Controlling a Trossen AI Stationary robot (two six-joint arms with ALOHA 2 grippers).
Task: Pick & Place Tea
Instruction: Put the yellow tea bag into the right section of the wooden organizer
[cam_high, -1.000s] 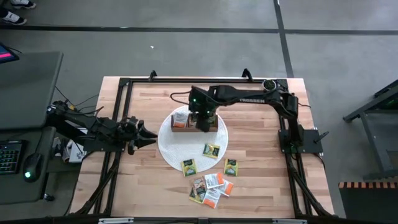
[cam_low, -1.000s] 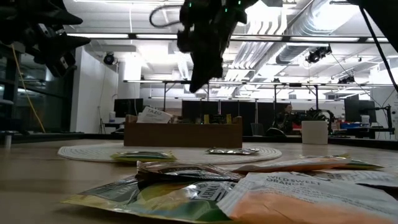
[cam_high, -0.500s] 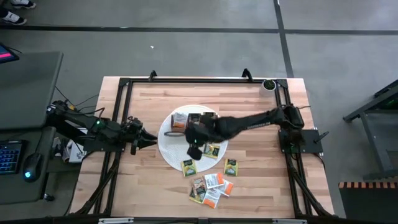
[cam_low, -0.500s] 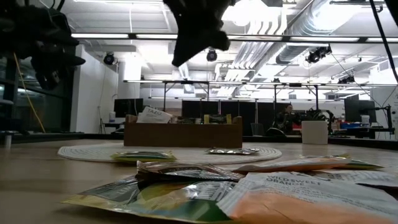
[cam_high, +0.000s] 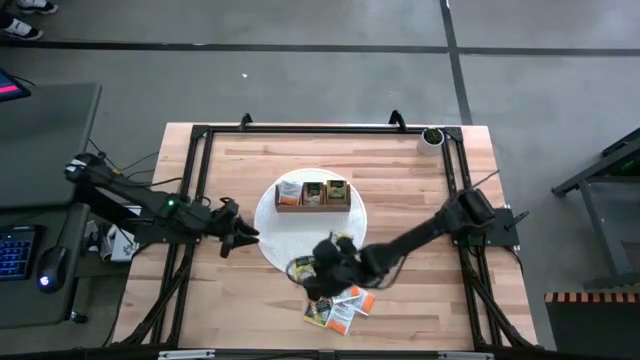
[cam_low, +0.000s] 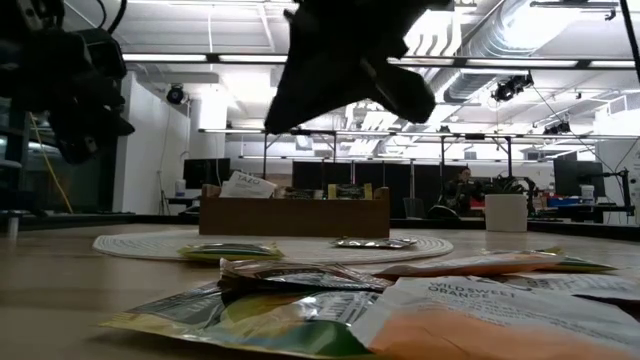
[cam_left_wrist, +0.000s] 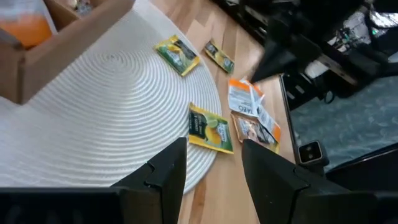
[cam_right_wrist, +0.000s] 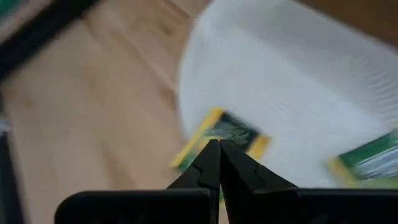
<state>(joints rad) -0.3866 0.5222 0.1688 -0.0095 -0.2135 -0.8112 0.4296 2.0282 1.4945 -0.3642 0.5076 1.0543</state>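
One second ago my right gripper hung over the wooden box; now it is low over the loose tea packets by the white mat, jaws shut and empty. I judge the next pick begins, while my left gripper waits half open beside the mat, holding nothing.

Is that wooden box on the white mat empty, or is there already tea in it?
Not empty. From above, the wooden box on the white mat shows packets in its compartments: orange-white at one end, green ones beside it.
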